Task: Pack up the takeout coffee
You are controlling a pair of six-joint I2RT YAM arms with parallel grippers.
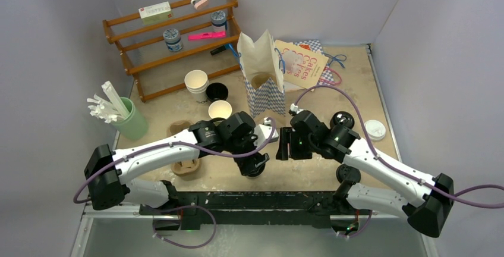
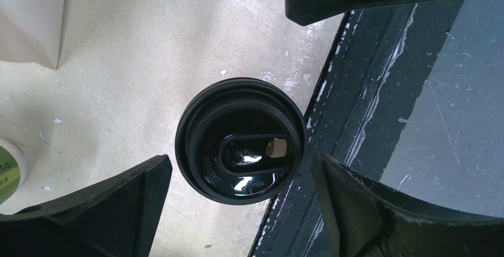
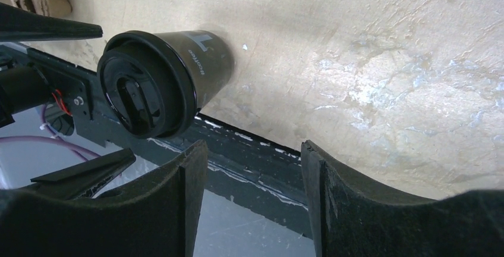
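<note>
The takeout coffee (image 2: pixel 241 141) is a small black paper cup with a black sip lid. It stands upright at the table's near edge, beside the black rail. My left gripper (image 2: pixel 241 179) is open, and the cup sits just beyond its fingertips, touching neither finger. In the top view the left gripper (image 1: pixel 254 163) covers most of the cup. The cup also shows in the right wrist view (image 3: pixel 172 78), to the left of my right gripper (image 3: pixel 252 168), which is open and empty. In the top view the right gripper (image 1: pixel 286 144) hangs just right of the cup. An open paper bag (image 1: pixel 261 75) stands behind both.
A cardboard cup carrier (image 1: pixel 184 166) lies left of the cup. Stacked white cups (image 1: pixel 196 84), an open black cup (image 1: pixel 217 91) and a white-lined cup (image 1: pixel 220 110) stand behind. A green cup of stirrers (image 1: pixel 132 121), a wooden shelf (image 1: pixel 172 37), loose lids (image 1: pixel 375 129) and a flat printed bag (image 1: pixel 304 62) are nearby.
</note>
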